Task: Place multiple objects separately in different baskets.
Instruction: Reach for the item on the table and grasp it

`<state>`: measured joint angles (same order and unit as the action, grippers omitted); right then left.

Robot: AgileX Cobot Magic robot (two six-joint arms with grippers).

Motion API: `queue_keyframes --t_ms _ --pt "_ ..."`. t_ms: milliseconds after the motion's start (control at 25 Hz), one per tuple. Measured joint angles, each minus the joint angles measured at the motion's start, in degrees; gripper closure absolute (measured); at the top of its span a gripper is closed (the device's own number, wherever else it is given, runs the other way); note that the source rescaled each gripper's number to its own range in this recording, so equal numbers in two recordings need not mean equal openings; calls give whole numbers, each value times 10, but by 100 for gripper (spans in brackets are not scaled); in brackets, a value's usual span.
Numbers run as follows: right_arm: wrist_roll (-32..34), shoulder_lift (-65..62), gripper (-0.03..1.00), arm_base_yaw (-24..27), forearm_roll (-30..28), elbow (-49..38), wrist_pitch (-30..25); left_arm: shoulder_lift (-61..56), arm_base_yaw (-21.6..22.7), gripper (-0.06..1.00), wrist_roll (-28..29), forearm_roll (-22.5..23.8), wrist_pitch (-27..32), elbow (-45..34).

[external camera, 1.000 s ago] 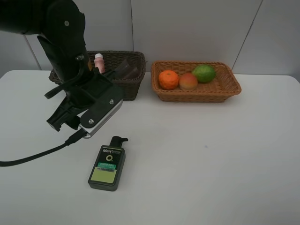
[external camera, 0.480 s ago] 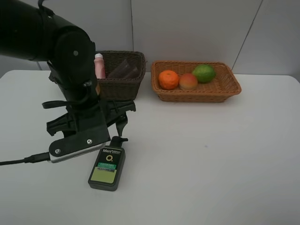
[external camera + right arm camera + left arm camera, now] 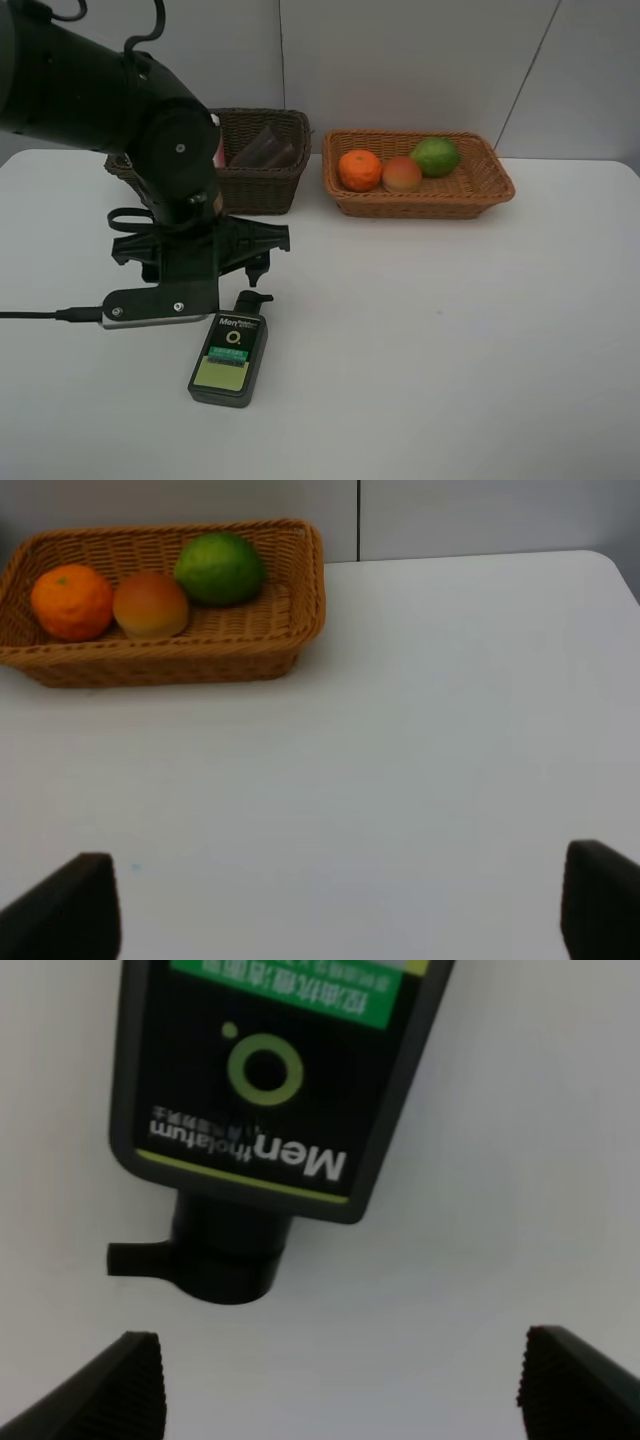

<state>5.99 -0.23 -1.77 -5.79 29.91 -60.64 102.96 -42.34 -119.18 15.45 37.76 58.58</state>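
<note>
The dark green-labelled pump bottle [image 3: 229, 355] lies flat on the white table. My left gripper [image 3: 205, 268] is open and points down just behind the bottle's pump head. In the left wrist view the bottle [image 3: 270, 1080] lies ahead of the open gripper [image 3: 345, 1390], untouched. The dark brown basket [image 3: 285, 190] holds the mauve cup [image 3: 262, 148]; the pink bottle [image 3: 218, 150] is mostly hidden by the arm. The light tan basket [image 3: 500, 185] holds the orange [image 3: 360, 170], the peach-like fruit [image 3: 402, 174] and the green fruit [image 3: 435, 156]. My right gripper [image 3: 335, 910] is open and empty.
The right wrist view shows the tan basket [image 3: 310, 580] with the orange [image 3: 70, 600], peach-like fruit [image 3: 150, 605] and green fruit [image 3: 220, 568] beyond bare white table. A black cable [image 3: 40, 316] trails left from the left arm.
My left arm has come down over the table. Its gripper has turned downward and now hangs at the pump bottle's pump end.
</note>
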Motion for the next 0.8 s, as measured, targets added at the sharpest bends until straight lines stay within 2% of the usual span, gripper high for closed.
queue_keyframes --t_ms 320,800 --pt "0 0 11 0 0 0 0 0 -32 2 -67 -75 -11 -1" --pt "0 0 11 0 0 0 0 0 -32 2 -75 -60 -14 -46"
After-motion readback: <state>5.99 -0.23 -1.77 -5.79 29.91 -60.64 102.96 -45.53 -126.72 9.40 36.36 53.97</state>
